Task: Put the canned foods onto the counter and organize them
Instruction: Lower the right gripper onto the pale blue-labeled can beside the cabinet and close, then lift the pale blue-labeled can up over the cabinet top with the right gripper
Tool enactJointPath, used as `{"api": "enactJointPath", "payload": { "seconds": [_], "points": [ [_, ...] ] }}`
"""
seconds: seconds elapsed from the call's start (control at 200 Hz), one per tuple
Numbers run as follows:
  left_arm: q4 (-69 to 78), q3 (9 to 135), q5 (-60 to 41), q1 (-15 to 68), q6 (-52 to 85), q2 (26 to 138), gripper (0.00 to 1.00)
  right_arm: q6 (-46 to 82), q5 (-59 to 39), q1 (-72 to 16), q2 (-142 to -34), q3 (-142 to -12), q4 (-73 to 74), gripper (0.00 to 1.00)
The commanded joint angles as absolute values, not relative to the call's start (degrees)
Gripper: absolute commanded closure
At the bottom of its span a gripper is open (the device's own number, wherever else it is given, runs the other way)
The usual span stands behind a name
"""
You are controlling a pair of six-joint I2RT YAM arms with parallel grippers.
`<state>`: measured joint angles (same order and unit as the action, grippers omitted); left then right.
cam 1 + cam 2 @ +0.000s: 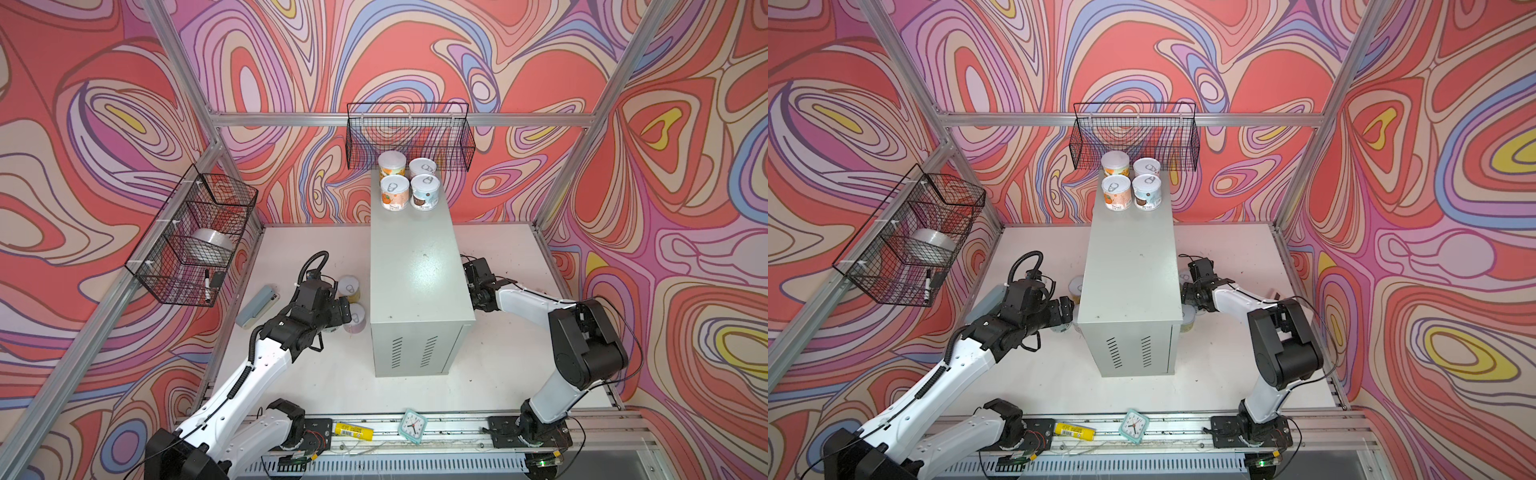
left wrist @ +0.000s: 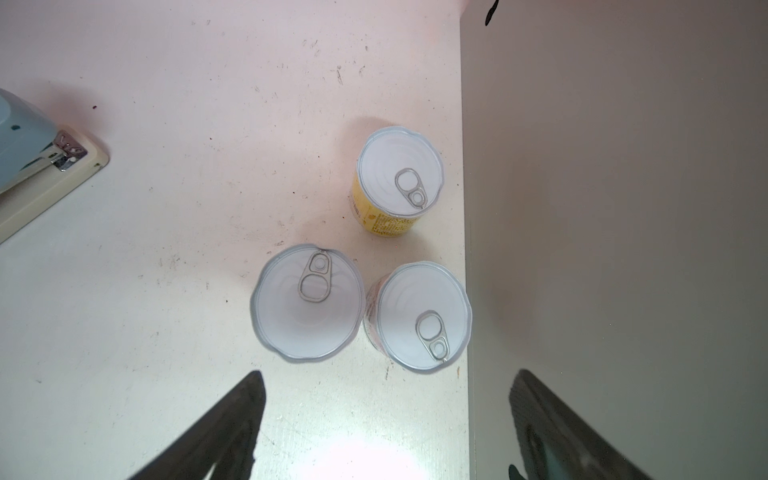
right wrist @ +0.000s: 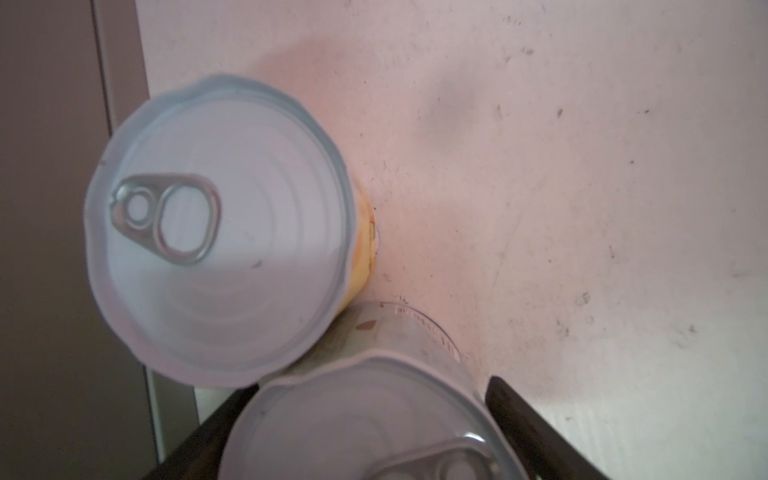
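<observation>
White tabletop (image 2: 145,270), scuffed, is seen beneath both wrists

Right gripper (image 3: 370,399): fingers (image 3: 511,403) are set either side of an upright pale-labelled can (image 3: 374,432), axis vertical. Contact is not resolved, so whether it is clamped or merely straddled cannot be told. Just beyond the tips a yellow-labelled can (image 3: 220,232) stands close beside it, next to the counter (image 3: 50,208) wall.

Left gripper (image 2: 386,436): fingers (image 2: 232,424) are held apart, nothing between. A plain-lidded can (image 2: 309,301) and a pink-labelled can (image 2: 424,316) stand upright just ahead of the tips, lids apparently touching; a third can (image 2: 399,174) is farther out.

Four cans (image 1: 409,183) are already grouped at the counter's far end.

Judged: the right arm is nearer a lift. Both forearms are reached low alongside the counter, wrists pitched downward
</observation>
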<state>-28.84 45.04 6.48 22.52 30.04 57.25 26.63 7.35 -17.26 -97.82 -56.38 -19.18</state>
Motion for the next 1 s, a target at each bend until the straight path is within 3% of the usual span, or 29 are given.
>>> {"api": "enactJointPath", "payload": {
  "seconds": [0.0, 0.25, 0.436, 0.601, 0.731, 0.996],
  "points": [
    [-27.7, 44.2, 6.8, 22.7, 30.3, 57.0, 0.07, 27.1, 8.1, -17.1, -99.5, -57.5, -19.4, 0.14],
    [-27.2, 44.3, 6.7, 22.7, 30.1, 57.3, 0.08, 27.2, 7.5, -17.1, -100.6, -57.7, -19.9, 0.16],
    [-27.2, 44.3, 6.8, 22.7, 29.9, 57.2, 0.08, 27.6, 7.3, -17.1, -100.2, -57.3, -20.2, 0.24],
    [-27.1, 44.2, 6.9, 22.8, 30.1, 57.0, 0.08, 27.8, 7.4, -17.1, -99.6, -57.2, -20.7, 0.57],
    [-26.9, 44.5, 6.7, 22.7, 30.1, 57.0, 0.08, 27.9, 7.7, -17.1, -98.8, -57.6, -21.4, 1.00],
    [-26.4, 45.1, 6.2, 22.7, 30.3, 56.9, 0.08, 27.1, 9.3, -17.1, -92.6, -58.5, -25.5, 1.00]
  ]
}}
